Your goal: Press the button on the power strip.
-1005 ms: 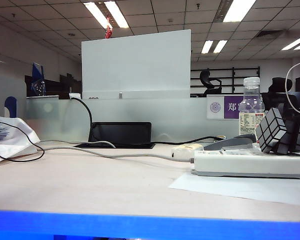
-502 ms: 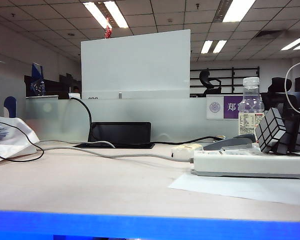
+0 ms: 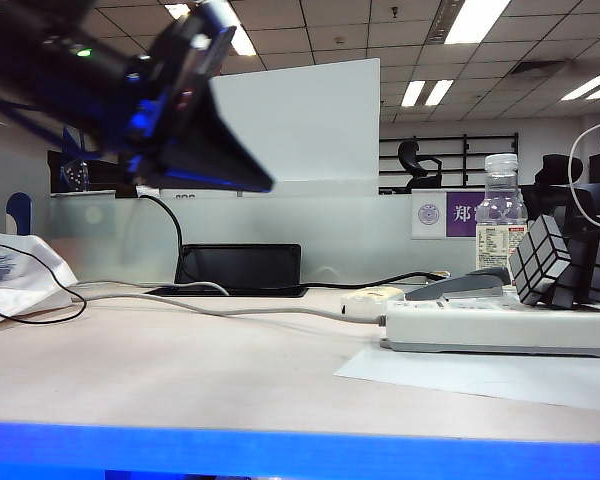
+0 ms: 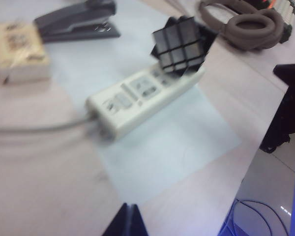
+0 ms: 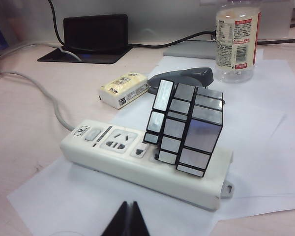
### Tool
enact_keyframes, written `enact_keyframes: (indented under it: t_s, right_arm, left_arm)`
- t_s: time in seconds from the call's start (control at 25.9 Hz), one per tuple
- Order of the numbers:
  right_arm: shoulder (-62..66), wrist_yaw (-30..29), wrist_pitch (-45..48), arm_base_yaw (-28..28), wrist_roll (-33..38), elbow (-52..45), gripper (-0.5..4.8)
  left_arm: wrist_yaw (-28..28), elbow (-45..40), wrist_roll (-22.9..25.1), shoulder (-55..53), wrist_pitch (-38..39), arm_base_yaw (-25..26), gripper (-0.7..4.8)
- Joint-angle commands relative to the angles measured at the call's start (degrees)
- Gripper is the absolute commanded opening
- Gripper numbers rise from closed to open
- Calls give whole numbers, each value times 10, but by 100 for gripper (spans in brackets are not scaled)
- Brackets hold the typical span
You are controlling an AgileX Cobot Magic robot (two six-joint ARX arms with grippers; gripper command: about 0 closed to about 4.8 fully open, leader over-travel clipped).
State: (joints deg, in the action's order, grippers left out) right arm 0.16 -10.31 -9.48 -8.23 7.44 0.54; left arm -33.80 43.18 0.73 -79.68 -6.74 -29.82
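Note:
The off-white power strip lies on a white paper sheet at the right of the table, its grey cord running off to the left. Its button sits at the cord end, uncovered. A silver mirror cube stands on the strip's other end. My left gripper hangs high over the table's left-middle, blurred and shut, well short of the strip. The left gripper holds nothing. My right gripper is shut and empty, held back from the strip by the table's edge.
A grey stapler, a yellowish packet and a water bottle stand behind the strip. A black flat box sits at the back by the partition. Headphones lie beyond the cube. White cloth and a black cable are at the left.
My left arm has swung into the exterior view from the upper left; it was out of sight before. The strip, cube and other objects have not moved.

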Motion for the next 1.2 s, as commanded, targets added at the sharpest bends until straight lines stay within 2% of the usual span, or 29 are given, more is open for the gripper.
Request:
enact_keyframes:
  t_s: [0.04, 0.08, 0.15, 0.43, 0.85, 1.0, 1.12, 1.2]
  right_arm:
    - [-1, -7, 0, -1, 1, -2, 0]
    - [-1, -15, 0, -1, 1, -2, 0]
    - [-1, -11, 0, 0, 1, -2, 0]
    - [-1, 52, -15, 1, 1, 2, 0]
    - [-1, 52, -15, 0, 16, 2, 0]
    - [-1, 51, -15, 0, 16, 2, 0]
    - [-1, 51, -15, 0, 16, 2, 0]
    - [-1, 51, -15, 0, 16, 2, 0]
  left_arm:
    - [-4, 41, 3, -47, -24, -10, -5]
    - [-27, 63, 3, -69, -23, -15, -5]
    - [-37, 93, 4, -100, -24, -33, -5]
    - [-33, 154, 17, -183, -26, -103, -5]
    - [-9, 267, 17, -311, -28, -106, -5]
    - [68, 291, 25, -329, -19, -106, -5]
    - [81, 293, 28, -335, -18, -106, -5]
    - [81, 293, 46, -341, -7, -106, -5]
